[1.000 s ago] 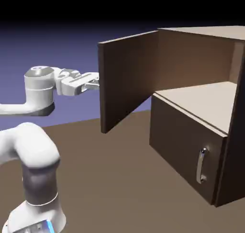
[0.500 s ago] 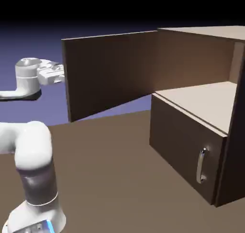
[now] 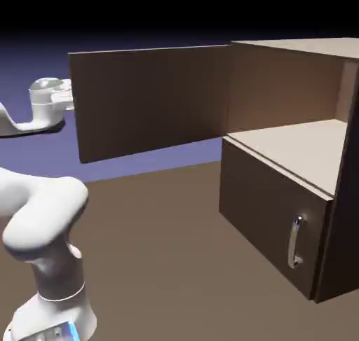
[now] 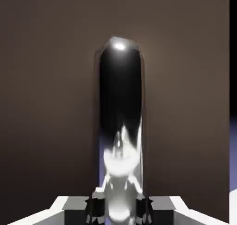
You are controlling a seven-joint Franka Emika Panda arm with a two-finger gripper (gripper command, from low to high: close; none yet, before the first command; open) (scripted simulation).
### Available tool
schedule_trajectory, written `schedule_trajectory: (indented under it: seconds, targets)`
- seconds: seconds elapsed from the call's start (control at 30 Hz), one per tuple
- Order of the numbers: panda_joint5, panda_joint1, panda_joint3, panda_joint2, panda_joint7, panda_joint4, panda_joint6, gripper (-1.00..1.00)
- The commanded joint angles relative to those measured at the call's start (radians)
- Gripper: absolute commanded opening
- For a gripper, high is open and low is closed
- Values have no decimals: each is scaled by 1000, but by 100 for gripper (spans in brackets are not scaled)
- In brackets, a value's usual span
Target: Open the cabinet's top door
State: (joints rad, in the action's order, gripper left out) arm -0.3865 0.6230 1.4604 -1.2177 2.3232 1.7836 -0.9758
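Brown door swung wide, tool clamped on the handle

Brown wood fills nearly the whole hand view, with the silver handle (image 4: 121,127) running straight up the middle of the frame as one long bar. The tool (image 4: 119,209) sits at the bottom centre, closed around the handle's lower end, so the bar's long axis points away from it up the frame.

From outside, the top door (image 3: 151,98) stands far open across the upper middle, hinged on the cabinet (image 3: 294,164) at right. The hand (image 3: 48,98) peeks out just past the door's free edge at upper left. I'd say any further pull goes leftward.
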Motion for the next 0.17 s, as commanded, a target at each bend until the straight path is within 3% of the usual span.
schedule_trajectory:
  seconds: [0.0, 0.13]
  targets:
    - [3, 28, 10, -6, -8, -36, 24, -100]
    - [11, 136, 39, -30, -42, -181, 115, -100]
